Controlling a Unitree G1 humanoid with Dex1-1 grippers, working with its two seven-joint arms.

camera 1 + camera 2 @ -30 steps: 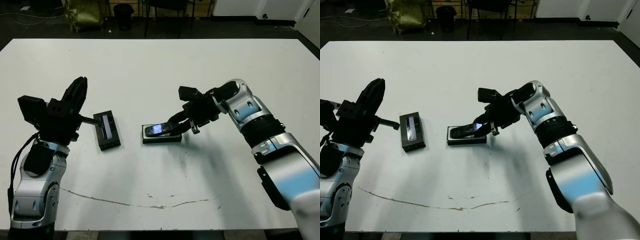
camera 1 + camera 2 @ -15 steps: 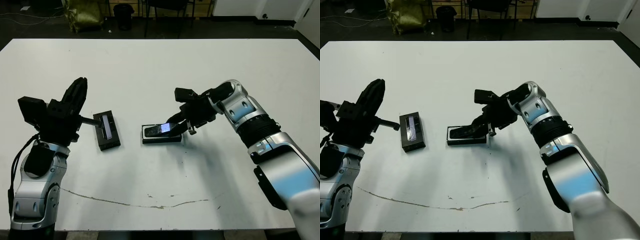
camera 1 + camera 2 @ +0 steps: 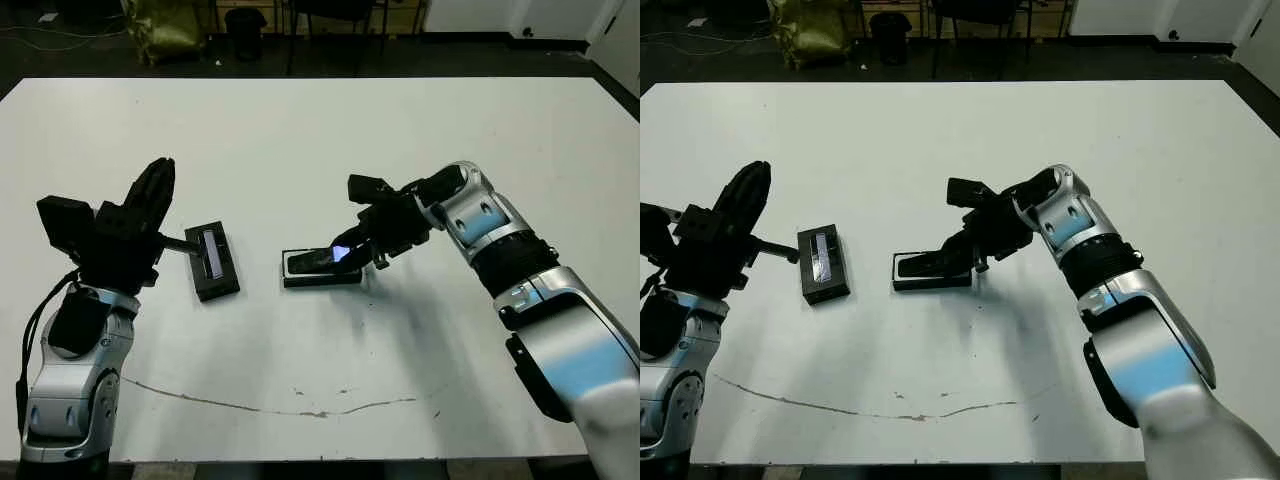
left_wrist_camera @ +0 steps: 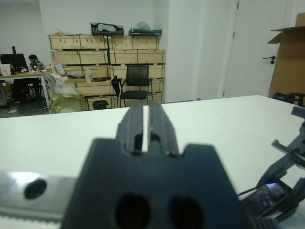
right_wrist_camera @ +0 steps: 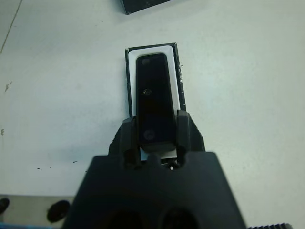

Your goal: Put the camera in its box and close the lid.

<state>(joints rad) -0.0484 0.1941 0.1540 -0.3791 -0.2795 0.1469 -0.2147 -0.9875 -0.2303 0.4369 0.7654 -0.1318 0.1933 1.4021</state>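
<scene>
While the head views showed the whole white table [image 3: 320, 130], we could read the finer contact only from our right wrist. From above, our right gripper [image 3: 352, 252] reached down over the box [image 3: 322, 268] near the table's middle, and the camera [image 3: 325, 257] lay along it with a bluish glint at the end nearest the fingers. The right wrist view showed more: the camera [image 5: 154, 98] sat inside the box's [image 5: 128, 71] white lining, and our two fingers [image 5: 183, 128] stood on either side of its near end, pinching it. The lid [image 3: 214, 262], with its pale strip, lay flat to the left of the box, well apart from it, just beside our left gripper [image 3: 150, 195]. That gripper was raised off the table and held nothing. Its own wrist view showed the fingers [image 4: 136, 125] pressed almost together with only a thin slit between them, a detail the head views left unclear, and caught the camera's [image 4: 267, 193] lit end at its corner.
</scene>
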